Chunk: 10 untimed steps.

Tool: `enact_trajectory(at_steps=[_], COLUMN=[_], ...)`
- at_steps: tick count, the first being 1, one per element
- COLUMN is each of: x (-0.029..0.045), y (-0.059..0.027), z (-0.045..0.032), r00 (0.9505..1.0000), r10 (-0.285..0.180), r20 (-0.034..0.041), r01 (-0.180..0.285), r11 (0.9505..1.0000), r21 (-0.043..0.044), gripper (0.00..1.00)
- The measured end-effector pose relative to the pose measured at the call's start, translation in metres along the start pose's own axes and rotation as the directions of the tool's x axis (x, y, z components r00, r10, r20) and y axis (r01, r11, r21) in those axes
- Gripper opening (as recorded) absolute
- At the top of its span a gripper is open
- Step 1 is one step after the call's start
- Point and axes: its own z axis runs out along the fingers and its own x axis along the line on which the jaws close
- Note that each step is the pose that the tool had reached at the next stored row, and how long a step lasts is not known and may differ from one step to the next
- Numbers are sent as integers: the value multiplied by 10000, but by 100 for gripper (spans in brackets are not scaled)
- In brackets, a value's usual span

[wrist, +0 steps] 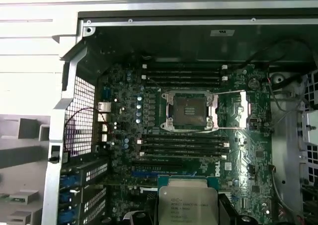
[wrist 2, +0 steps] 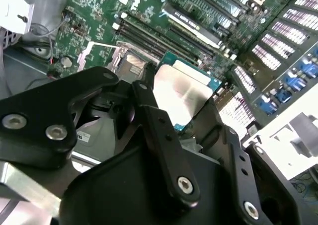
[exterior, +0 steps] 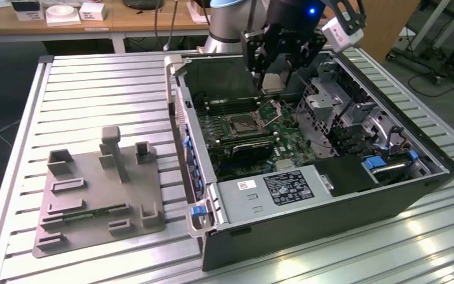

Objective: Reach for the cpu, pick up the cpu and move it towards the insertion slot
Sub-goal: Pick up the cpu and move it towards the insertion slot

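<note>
Second wrist view: hand [wrist 2: 186, 118] around cpu [wrist 2: 181, 93].

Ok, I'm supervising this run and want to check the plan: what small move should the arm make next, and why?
Probably carry the cpu a little further toward the insertion slot, then lower. The gripper holds the chip above the motherboard, off to one side of the socket, whose retention plate stands open.

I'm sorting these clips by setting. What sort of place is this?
Probably a robotics lab or test workshop: an open computer case lies on a slatted metal table, a grey parts fixture sits beside it, and a wooden desk stands behind.
</note>
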Motion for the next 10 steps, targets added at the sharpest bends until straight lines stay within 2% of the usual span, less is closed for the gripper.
enact_trajectory(at_steps=[10], x=[-4], y=[299], z=[41], r00=[10000], r10=[0], r20=[-1], r01=[0], r11=[10000], r21=[-6], gripper=[55])
